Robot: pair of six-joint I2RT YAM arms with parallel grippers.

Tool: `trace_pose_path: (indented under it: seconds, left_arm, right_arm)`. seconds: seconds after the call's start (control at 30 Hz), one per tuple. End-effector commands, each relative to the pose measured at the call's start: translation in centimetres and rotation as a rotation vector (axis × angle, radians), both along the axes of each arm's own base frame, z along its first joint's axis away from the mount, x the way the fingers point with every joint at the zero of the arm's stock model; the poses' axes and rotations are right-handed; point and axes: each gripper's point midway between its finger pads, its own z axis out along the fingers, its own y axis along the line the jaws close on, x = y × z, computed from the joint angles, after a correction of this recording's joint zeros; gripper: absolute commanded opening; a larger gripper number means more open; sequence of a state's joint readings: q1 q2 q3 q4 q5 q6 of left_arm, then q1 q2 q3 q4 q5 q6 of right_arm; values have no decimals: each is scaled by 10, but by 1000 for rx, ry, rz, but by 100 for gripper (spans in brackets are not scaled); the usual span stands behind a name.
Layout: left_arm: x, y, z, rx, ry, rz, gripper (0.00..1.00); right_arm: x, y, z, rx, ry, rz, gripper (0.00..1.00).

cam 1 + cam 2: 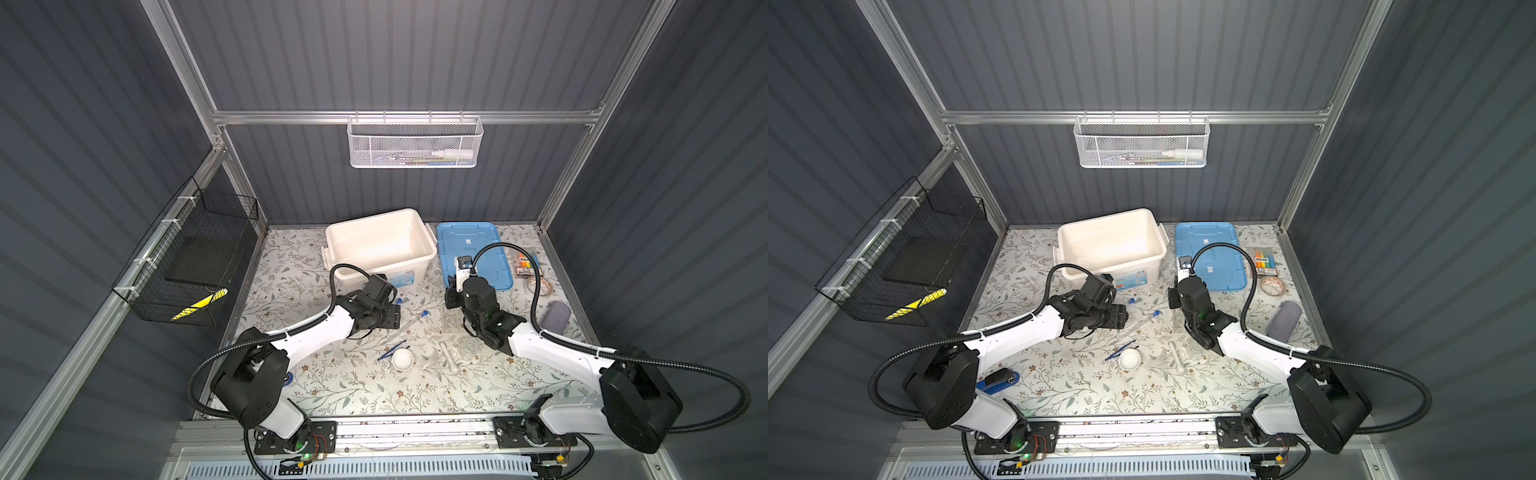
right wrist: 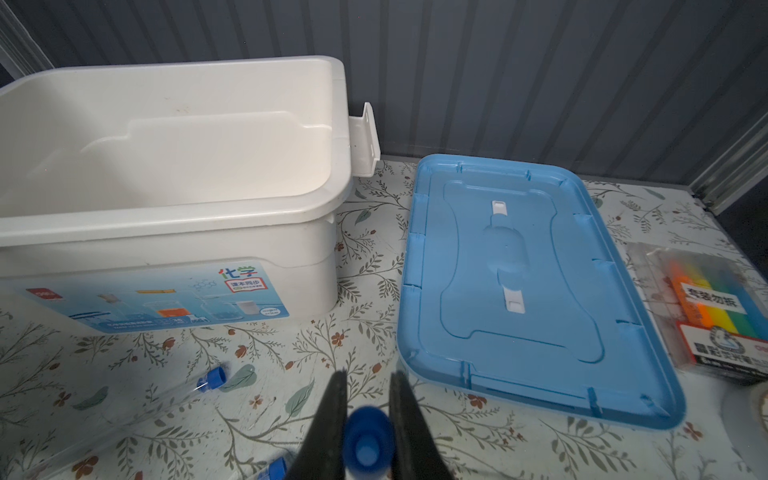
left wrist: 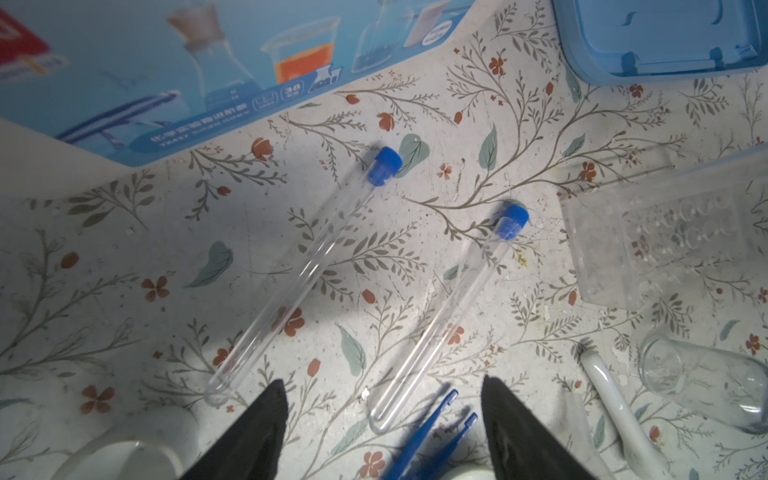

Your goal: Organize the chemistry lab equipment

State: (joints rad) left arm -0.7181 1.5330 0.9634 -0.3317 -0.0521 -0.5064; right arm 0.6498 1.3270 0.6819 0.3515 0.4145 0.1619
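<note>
- The right gripper (image 2: 369,375) is clamped on a blue-capped test tube (image 2: 368,446). Its cap faces the wrist camera and its body is hidden below the fingers
- The step in hand looks like carrying this tube to where it belongs. The next move calls for lining it up over a hole in the tube rack (image 3: 673,237), or over the box, and keeping it steady as it goes down
- The left gripper (image 3: 383,380) hovers with its jaws spread wide and nothing between them, above the rounded ends of two test tubes (image 3: 299,278) that lie side by side on the table (image 3: 124,249), slightly apart
- A grasp there probably needs the jaws centred on one tube only, since round glass is likely to roll when nudged
- The tweezers (image 3: 432,436) lie just beside the end of the nearer tube and could be caught in the same closing
- The pestle (image 3: 611,395) and a glass flask (image 3: 702,386) on its side crowd the ground next to the rack. The white dish (image 1: 402,358) sits by the tweezers
- Farther back the white box (image 2: 166,224) stands open and empty, with its blue lid (image 2: 519,270) flat alongside it, so neither blocks a drop-in
- At the far right edge are the pack of markers (image 2: 715,311) and the grey cloth (image 1: 681,318), well apart from the work
</note>
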Motion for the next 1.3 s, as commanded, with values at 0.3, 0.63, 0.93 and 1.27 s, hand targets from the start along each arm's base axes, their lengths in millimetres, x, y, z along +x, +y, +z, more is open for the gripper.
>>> trace_pose_path:
  seconds: [0.3, 0.63, 0.93, 1.27]
  left_arm:
    - [1, 3, 6, -22, -20, 15, 76]
    - [-1, 5, 3, -20, -18, 20, 75]
    - [-2, 6, 1, -17, -16, 20, 75]
    - [-1, 8, 1, -1, -17, 25, 75]
  right_arm:
    - [-18, -2, -11, -26, 28, 33, 18]
    - [-26, 0, -15, -40, 43, 59, 22]
    - [-32, 0, -17, -51, 51, 64, 24]
    - [-40, 0, -22, -42, 80, 83, 26]
